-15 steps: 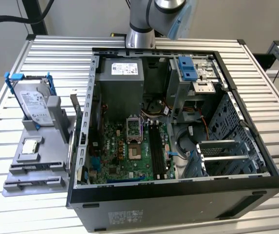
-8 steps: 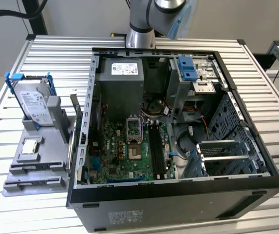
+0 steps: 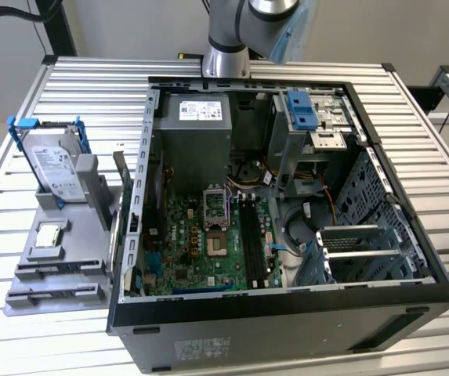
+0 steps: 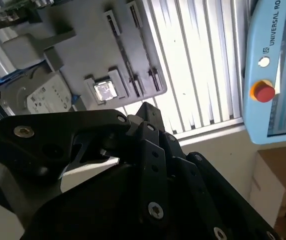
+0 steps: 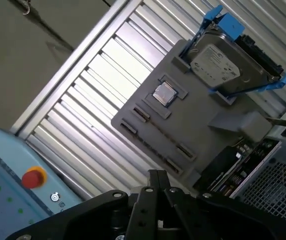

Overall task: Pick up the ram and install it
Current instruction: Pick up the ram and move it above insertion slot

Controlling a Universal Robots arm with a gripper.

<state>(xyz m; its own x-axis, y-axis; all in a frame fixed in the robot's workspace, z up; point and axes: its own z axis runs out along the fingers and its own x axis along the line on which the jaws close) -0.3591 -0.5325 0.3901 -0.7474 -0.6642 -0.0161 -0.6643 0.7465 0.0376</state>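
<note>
– Black links of the claw [image 4: 145,112] lie nearest in both wrist views; whether it is open or closed I cannot tell, nor whether it holds anything.

– Then where is the ram?

– I cannot place it for certain; past the claw lies the grey holder [image 5: 192,131], and at its end away from the hard drive [image 5: 215,62] run two long slots [image 5: 162,131]; a stick on edge there would read as a thin line, so I cannot tell whether either is filled.

– So the step in hand?

– By my judgement, the reach toward the holder for the pick-up; the claw hangs well apart from it.

– How to do it well?

– Line the claw up along the slot; come down square over the holder; take the stick by its upper edge at mid-length, not by the chips; keep off the processor chip [image 5: 163,93] in the holder's middle and the hard drive in its blue bracket [image 5: 227,22] at the holder's other end.

– And farther off?

– The open computer case [image 3: 287,321] stands just beside the holder on the slatted metal counter [image 5: 98,90]; inside it lies the green motherboard [image 3: 200,243] with its black slots [image 3: 251,235]; whether any of those is filled I cannot tell.
</note>
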